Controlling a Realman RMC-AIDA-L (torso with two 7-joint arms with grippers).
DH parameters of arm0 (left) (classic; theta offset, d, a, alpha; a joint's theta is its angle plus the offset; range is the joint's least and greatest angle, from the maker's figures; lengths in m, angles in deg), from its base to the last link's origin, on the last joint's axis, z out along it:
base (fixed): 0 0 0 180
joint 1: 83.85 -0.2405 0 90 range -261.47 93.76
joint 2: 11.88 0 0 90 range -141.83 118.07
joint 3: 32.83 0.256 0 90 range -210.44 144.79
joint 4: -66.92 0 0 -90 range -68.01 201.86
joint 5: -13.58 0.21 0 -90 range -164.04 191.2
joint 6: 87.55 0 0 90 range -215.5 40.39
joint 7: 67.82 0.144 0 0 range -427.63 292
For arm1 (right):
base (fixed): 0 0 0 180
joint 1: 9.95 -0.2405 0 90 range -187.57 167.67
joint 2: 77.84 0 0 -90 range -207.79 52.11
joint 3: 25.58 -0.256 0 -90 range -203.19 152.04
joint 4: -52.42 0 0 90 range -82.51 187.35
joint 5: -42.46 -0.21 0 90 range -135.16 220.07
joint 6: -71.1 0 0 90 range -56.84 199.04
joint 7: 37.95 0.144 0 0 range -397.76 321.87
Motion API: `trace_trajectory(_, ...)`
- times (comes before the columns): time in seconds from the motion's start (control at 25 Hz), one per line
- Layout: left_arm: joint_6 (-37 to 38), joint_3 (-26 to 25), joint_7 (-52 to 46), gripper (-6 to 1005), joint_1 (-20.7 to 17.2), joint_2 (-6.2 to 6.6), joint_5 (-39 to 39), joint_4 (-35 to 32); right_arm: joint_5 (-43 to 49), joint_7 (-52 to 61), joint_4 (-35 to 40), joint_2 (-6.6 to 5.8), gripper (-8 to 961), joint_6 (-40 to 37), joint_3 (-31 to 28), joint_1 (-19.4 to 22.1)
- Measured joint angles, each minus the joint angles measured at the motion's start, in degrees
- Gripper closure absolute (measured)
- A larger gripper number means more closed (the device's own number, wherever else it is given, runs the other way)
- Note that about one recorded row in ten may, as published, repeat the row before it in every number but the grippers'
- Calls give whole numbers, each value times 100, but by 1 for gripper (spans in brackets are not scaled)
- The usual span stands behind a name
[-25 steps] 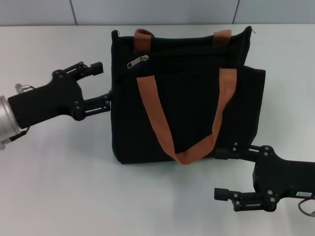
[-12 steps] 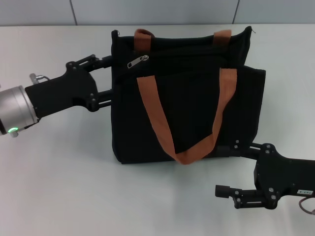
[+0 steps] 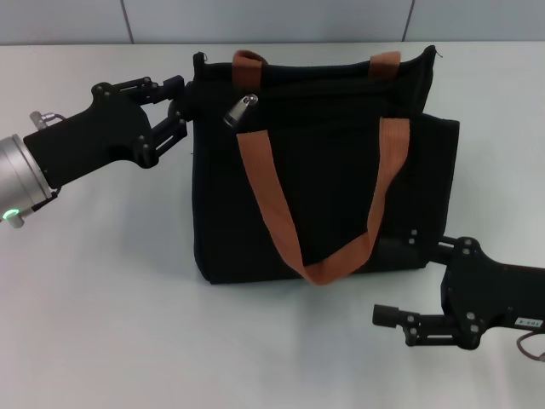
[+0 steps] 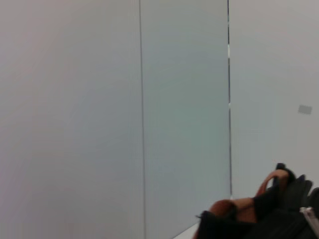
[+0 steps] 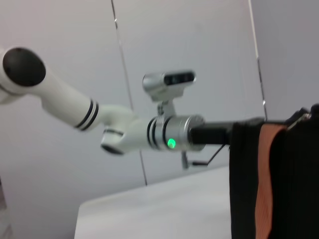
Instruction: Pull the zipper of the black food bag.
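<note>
Left hand (image 3: 176, 106) against black food bag (image 3: 324, 196) corner (seemingly gripping), zipper (image 3: 241, 109) beside.

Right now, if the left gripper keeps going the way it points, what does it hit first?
Most likely the large black fabric food bag: the left gripper points at its upper corner, short of the small silver zipper pull. Depth is unclear.

The left gripper (image 3: 176, 104) sits at about ten o'clock in the head view — its black wrist runs back toward nine o'clock into a silver cuff with a green light, and its two fingers (image 3: 162, 83) are spread apart, pointing toward three o'clock. The right gripper (image 3: 402, 282) lies low at about five o'clock, fingers parted and aimed toward nine o'clock, one above the other.
</note>
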Motion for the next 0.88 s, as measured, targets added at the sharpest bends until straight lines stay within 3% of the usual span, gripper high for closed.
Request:
trace_trajectory(0.24, 400, 15, 9, 687, -171, -76, -7, -58, -4, 35, -187, 4, 226, -274, -483, -62)
trace_trajectory(0.36, 879, -4, -2, 804, -250, -29, -10, -69, -7, 487, -258, -3, 230, -598, -1054, -170)
trace_trajectory(0.64, 897, 6, -23, 973, -243, -54, -15, -86, -125, 2518, -106, -83, 238, -990, -1361, -742)
trace_trajectory(0.88, 928, 39, -18, 972, -230, -73, -17, -86, -152, 3583, 6, -221, 245, -924, -1378, -1175)
